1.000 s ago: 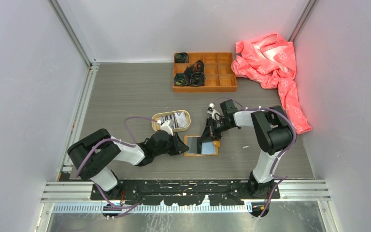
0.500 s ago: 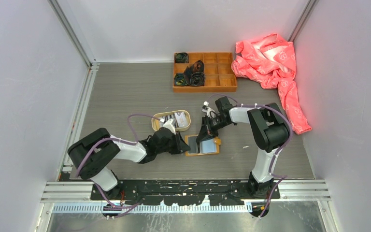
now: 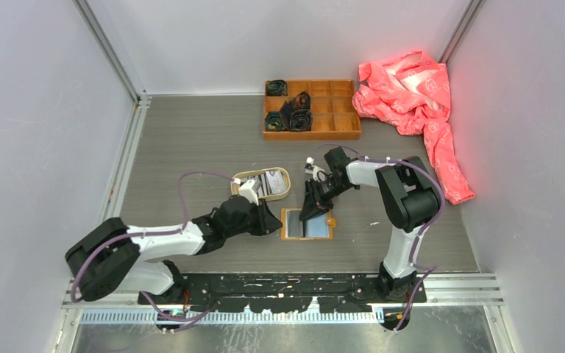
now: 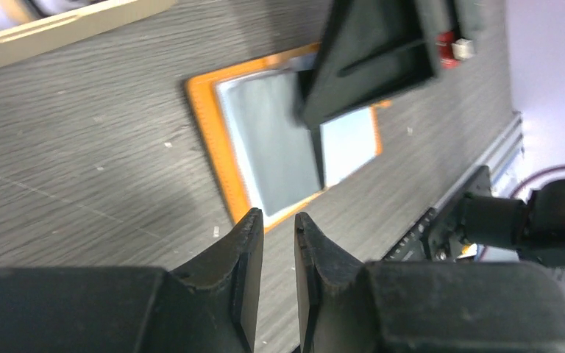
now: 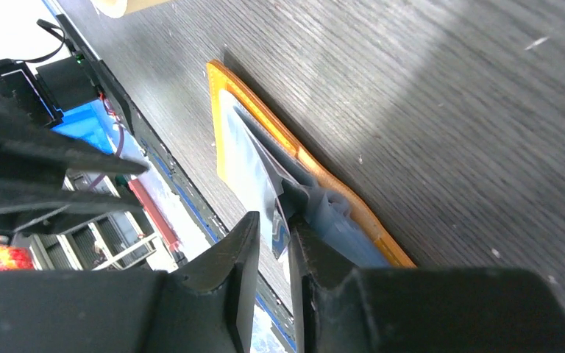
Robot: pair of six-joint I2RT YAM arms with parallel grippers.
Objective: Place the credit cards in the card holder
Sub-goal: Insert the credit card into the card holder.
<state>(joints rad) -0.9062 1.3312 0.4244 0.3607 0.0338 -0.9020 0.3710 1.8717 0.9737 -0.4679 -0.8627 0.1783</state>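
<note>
From above, the card holder (image 3: 307, 223) lies open and flat on the table (image 3: 191, 140) near the middle, grey side up, so a card can slide in. The tray (image 3: 288, 184) sits just apart at its 10 o'clock, and the credit cards (image 3: 270, 181) wait in it, close by for easy picking. The left gripper (image 3: 271, 220) hovers at the holder's 9 o'clock edge. The right gripper (image 3: 310, 211) leans down onto the holder's 12 o'clock edge. A wooden box (image 3: 311, 134) stands far off at 12 o'clock, and a pink cloth (image 3: 412, 88) lies at 2 o'clock. They are out of the way. From the left wrist, the left jaws are a little apart with nothing between them. The holder lies just past them at 12 o'clock, and the other gripper's dark tip presses into its grey inside at 1 o'clock. From the right wrist, the right jaws show only a thin gap. A thin grey flap of the holder's pocket rises toward that gap. I cannot tell whether the jaws pinch it or have let go. No card is going into the pocket now.
</note>
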